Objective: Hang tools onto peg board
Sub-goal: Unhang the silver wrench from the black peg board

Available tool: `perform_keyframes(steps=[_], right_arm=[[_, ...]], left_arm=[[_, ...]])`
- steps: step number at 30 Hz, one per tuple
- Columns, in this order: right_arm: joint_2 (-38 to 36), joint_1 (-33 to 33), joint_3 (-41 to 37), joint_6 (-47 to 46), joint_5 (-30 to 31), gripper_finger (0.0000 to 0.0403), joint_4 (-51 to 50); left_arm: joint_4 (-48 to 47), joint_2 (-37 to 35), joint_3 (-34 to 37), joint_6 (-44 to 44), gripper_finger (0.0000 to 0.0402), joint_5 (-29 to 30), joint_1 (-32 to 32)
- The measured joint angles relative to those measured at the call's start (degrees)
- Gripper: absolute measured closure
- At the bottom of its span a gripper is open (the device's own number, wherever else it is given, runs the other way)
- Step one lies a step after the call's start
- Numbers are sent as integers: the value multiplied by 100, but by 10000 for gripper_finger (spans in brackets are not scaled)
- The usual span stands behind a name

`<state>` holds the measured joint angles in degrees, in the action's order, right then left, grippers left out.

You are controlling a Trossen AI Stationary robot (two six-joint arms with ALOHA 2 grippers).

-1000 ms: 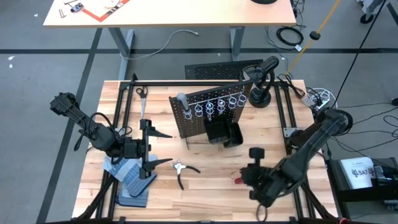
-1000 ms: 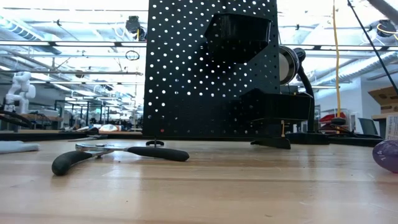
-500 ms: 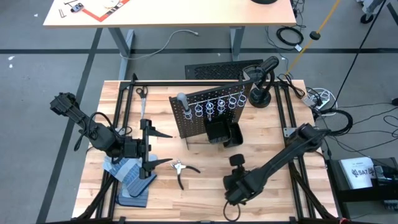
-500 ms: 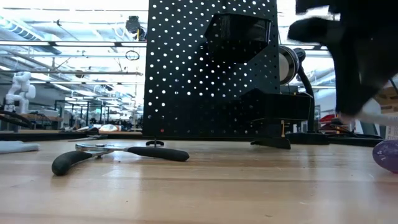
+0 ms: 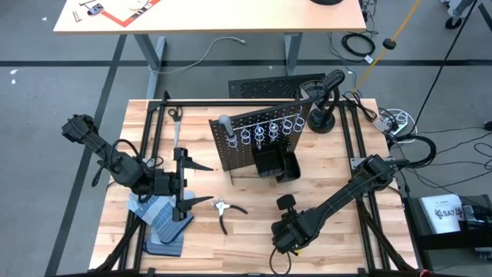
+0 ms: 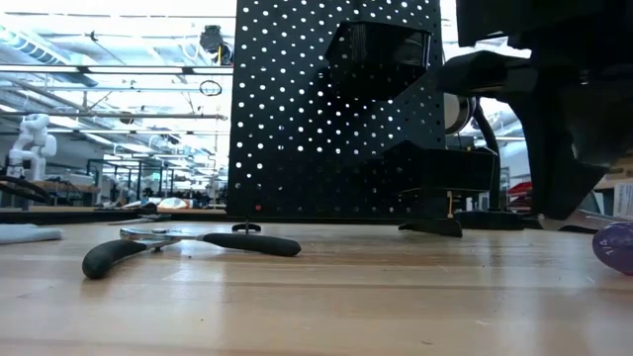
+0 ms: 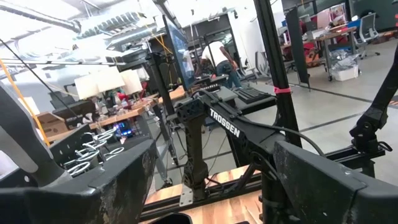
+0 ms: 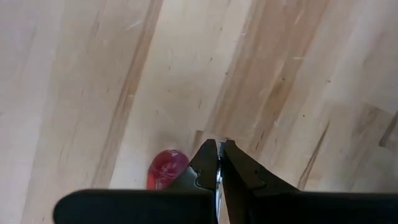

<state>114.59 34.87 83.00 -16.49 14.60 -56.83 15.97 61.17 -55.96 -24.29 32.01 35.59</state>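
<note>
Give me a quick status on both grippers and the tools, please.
Right gripper shut, empty, over red handle. Left gripper open, waiting by gloves. Pliers on table, unhung.

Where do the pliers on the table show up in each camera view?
High view: pliers lie left of centre, in front of the peg board.
Low view: pliers at lower left, before the peg board.
Left wrist view: not visible.
Right wrist view: not visible.
Shared landmark: the peg board.

The peg board [image 5: 257, 138] stands upright mid-worktop [image 5: 254, 238]. Pliers [image 5: 223, 209] lie before it, between the left gripper [image 5: 187, 185] and the right gripper [image 5: 283, 240], low over the wood.
</note>
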Motion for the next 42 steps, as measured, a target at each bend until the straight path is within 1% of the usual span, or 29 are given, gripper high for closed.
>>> perform_keyframes(steps=[4, 8, 20, 22, 23, 27, 30, 34, 39, 41, 42], right_arm=[[0, -9, 0, -109, -1, 399, -13], [0, -9, 0, -243, 8, 382, -16], [-35, -5, -1, -143, 26, 282, -41], [-144, -4, 23, -76, 83, 270, -93], [-225, 1, 79, -75, 221, 266, -158], [-682, 20, 394, -77, 959, 260, -296], [-1114, 75, 641, -51, 1735, 261, -284], [-1732, 167, 980, -31, 3068, 263, -264], [-2471, 181, 1202, 69, 5217, 263, 196], [-2732, 142, 1204, 361, 5757, 263, 602], [-2841, 114, 1204, 547, 5909, 263, 821]], left_arm=[[-2, 0, 0, 0, 68, 0, 0], [-2, 0, 0, 0, 68, 0, 0], [-4, 0, 0, 0, 68, 0, 0], [-4, 0, 0, 0, 68, 0, 0], [-5, 0, 0, 0, 68, -1, 0], [-7, 0, 0, -2, 68, 0, 0], [-6, 0, 0, -2, 68, 2, 0], [-14, 0, 0, -2, 68, 4, 0], [-31, 0, 0, 0, 68, 9, 0], [-31, 0, 0, -2, 68, 11, 0], [-33, 0, 0, -2, 68, 13, 0]])
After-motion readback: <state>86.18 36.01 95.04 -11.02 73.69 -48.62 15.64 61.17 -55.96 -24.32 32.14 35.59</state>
